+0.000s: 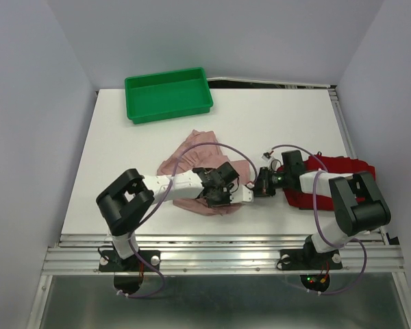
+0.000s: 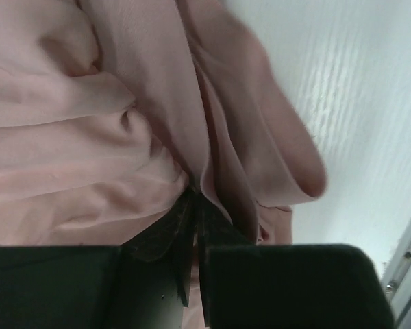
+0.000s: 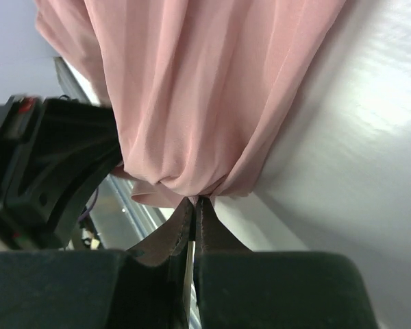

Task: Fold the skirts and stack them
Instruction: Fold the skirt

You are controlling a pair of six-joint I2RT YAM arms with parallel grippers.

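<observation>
Closest to the lenses are the fingers. The left gripper (image 2: pixel 194 205) is pinched nearly together on a fold of the pink skirt (image 1: pixel 188 149), and the right gripper (image 3: pixel 194 202) is clamped tight on a bunched bit of the same cloth. In the top view they meet tip to tip at lower centre, close to the near edge of the table (image 1: pixel 274 123) and the metal rail (image 1: pixel 226 250). Plenty of bare white top in the upper right and down the left side. Upper left there's the green tray (image 1: pixel 168 94), well apart from everything. Over at the right edge the dark red skirt (image 1: pixel 339 168) lies folded, partly under the right arm. The pink one's a rumpled heap at centre, all soft gathered folds, with the left arm lying across it.
</observation>
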